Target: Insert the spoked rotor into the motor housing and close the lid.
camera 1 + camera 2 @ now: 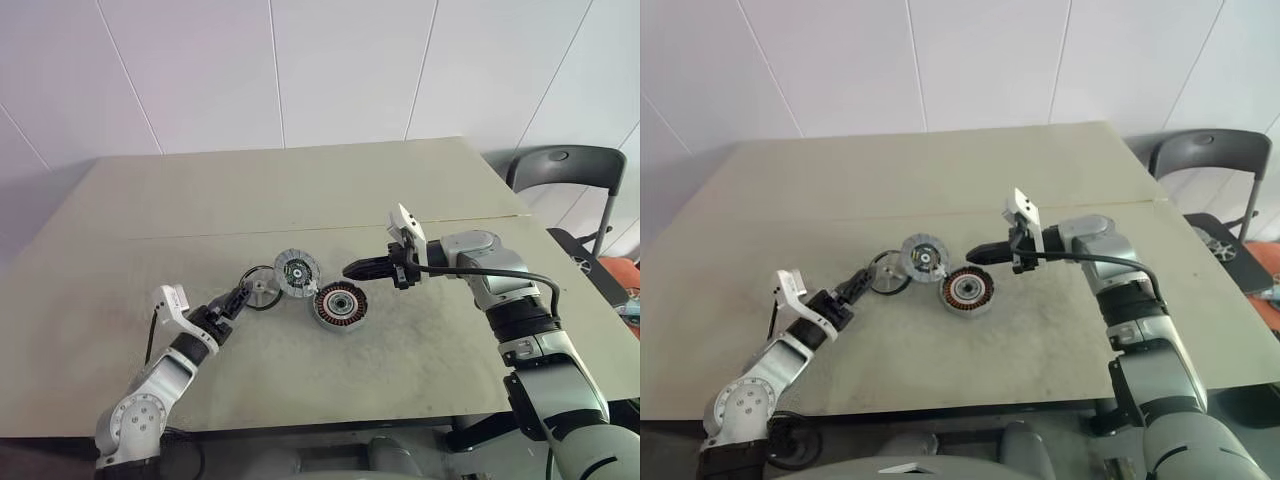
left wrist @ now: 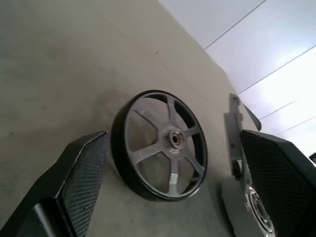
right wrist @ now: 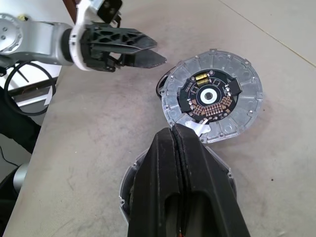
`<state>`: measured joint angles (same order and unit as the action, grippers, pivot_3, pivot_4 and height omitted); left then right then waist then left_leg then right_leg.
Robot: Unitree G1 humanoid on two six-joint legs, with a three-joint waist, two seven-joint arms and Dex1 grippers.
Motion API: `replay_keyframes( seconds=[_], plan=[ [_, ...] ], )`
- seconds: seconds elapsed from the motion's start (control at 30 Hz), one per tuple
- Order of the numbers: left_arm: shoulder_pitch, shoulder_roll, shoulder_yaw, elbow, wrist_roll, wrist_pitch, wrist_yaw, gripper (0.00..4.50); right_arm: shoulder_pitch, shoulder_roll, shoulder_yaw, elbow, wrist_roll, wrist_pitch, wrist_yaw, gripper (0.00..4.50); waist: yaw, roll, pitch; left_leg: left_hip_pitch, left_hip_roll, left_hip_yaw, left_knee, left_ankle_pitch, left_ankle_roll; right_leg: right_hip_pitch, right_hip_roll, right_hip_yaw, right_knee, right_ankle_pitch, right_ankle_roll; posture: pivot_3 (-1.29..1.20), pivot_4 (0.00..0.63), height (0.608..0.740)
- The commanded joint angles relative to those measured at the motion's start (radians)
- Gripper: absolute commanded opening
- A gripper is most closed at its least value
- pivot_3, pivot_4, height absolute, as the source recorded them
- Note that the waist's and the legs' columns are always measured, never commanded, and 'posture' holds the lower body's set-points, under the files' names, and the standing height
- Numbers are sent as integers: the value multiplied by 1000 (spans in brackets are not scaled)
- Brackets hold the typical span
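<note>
1. Spread wide, left pincer (image 1: pixel 237 300) low over tabletop (image 1: pixel 420 340), fingers flanking spoked rotor (image 1: pixel 262 287) without touching.
2. Thin dark ring, pale spokes, small hub; flat on matte beige surface.
3. Just beside: ribbed grey lid (image 1: pixel 297 272), copper-wound motor housing (image 1: pixel 340 305).
4. Pressed shut, empty, right pincer (image 1: pixel 352 268) above housing.
5. Black chair (image 1: pixel 565 175) beyond.

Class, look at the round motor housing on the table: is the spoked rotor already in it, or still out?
Out. The spoked rotor lies flat on the table, apart from the motor housing, whose copper windings are uncovered.
</note>
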<state>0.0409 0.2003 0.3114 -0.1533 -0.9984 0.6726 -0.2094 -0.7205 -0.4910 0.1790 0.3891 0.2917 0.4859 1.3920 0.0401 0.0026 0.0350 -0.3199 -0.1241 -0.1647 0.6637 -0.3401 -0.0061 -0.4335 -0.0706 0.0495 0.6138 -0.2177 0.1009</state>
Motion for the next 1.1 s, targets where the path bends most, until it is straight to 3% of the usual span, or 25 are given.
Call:
replay_keyframes(
  seconds=[0.03,0.43,0.53,0.9,0.93,1.1],
  plan=[
    [-54,5,31,34,-33,49,44,4500,-18,-6,-30,-50,28,-1,-7,23,0,0,0,0,0,0,0,0,0,0,0,0,0,0,0,0,0,740],
    [-188,-33,46,127,-73,130,65,4500,-12,-1,-27,-46,32,-2,-28,23,-1,0,0,0,0,0,0,3,-5,0,0,0,0,0,0,0,0,740],
    [-181,-26,73,156,-61,127,72,3920,-12,-2,-28,-42,32,-4,-31,0,-2,0,0,0,0,0,0,3,-5,0,0,0,0,0,0,0,0,740],
    [-161,-38,102,136,-88,146,77,205,-14,0,-27,-41,38,-3,-24,0,0,0,0,0,0,0,0,3,-5,0,0,0,0,0,0,0,0,740],
    [-162,-41,105,132,-95,149,70,40,-14,0,-27,-41,39,-2,-22,0,0,0,0,0,0,0,0,3,-5,0,0,0,0,0,0,0,0,740],
    [-167,-55,128,142,-131,154,60,40,-9,0,-23,-29,39,-5,-23,0,-1,-1,0,0,0,0,1,3,-5,0,0,0,0,0,0,0,0,740]
  ],
)
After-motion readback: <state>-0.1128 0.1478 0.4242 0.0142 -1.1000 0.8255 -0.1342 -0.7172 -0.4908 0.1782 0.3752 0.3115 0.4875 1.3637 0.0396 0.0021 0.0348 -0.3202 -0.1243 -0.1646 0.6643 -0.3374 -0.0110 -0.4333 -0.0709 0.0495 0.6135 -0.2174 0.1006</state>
